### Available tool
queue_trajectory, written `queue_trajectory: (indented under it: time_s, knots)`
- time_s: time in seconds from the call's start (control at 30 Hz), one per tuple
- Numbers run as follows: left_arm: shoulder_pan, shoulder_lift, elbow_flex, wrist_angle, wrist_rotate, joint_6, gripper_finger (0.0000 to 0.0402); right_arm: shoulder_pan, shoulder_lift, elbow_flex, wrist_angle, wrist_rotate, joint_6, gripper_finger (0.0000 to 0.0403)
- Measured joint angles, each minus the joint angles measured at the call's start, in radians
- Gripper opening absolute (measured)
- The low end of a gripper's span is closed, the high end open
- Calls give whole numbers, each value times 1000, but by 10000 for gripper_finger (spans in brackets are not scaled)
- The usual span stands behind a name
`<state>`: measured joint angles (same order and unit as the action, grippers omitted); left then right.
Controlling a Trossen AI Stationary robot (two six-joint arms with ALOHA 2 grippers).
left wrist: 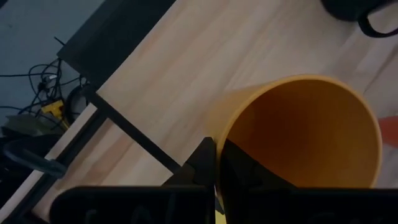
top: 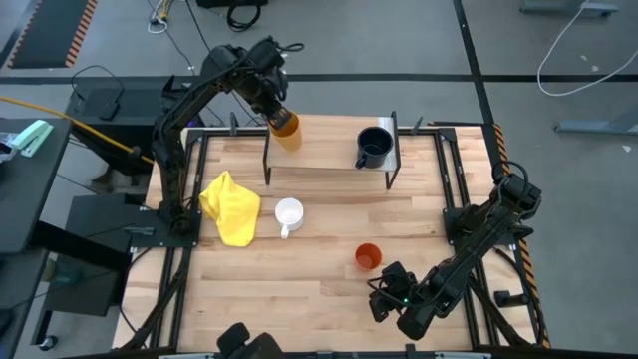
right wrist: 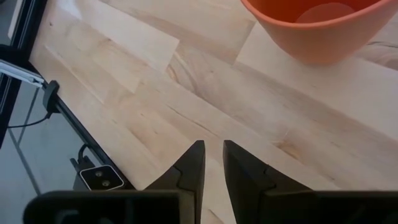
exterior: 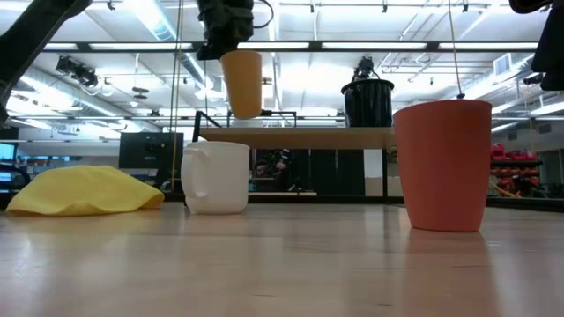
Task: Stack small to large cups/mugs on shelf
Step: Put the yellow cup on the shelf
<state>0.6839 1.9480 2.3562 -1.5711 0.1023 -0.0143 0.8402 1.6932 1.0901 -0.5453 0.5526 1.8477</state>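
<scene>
Yellow cup [top: 287, 130] up in the air over the shelf's [top: 329, 155] left end, pinched by the left gripper [top: 271, 108].

The left fingers [left wrist: 202, 165] are clamped tight on the cup's rim, one inside the wall and one outside; its long axis hangs near upright, slightly tilted, mouth up toward the gripper; the dark mug [top: 373, 148] stands upright at the shelf's right end, well apart; down on the table, the white mug [top: 288, 214] sits just beside the yellow cloth [top: 231, 206]; the orange cup [top: 368, 256] stands mouth up nearer the right gripper [right wrist: 211, 163], which hovers low over bare wood, fingers a narrow gap apart, holding nothing.
</scene>
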Motion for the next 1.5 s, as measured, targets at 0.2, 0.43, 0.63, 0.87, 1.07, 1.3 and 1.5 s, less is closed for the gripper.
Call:
queue_trajectory:
  time_s: [0.2,0.43,0.63,0.87,1.07,1.3,1.5]
  knots:
    - [0,1,0,0,2,0,10,0,0,0,4,0,0,65]
    - [-1,11,-3,1,1,-16,10,0,0,0,25,0,0,65]
    - [-21,10,-9,0,-11,-16,10,0,0,0,29,0,-7,65]
    - [-39,17,-9,0,-40,-19,10,0,0,0,29,0,-17,65]
    - [-35,18,-9,0,-56,-43,10,0,0,0,30,0,-19,65]
    - [-36,18,-9,0,-56,-60,10,0,0,0,31,0,-21,65]
    - [-38,18,-9,0,-56,-89,10,0,0,0,31,0,-29,65]
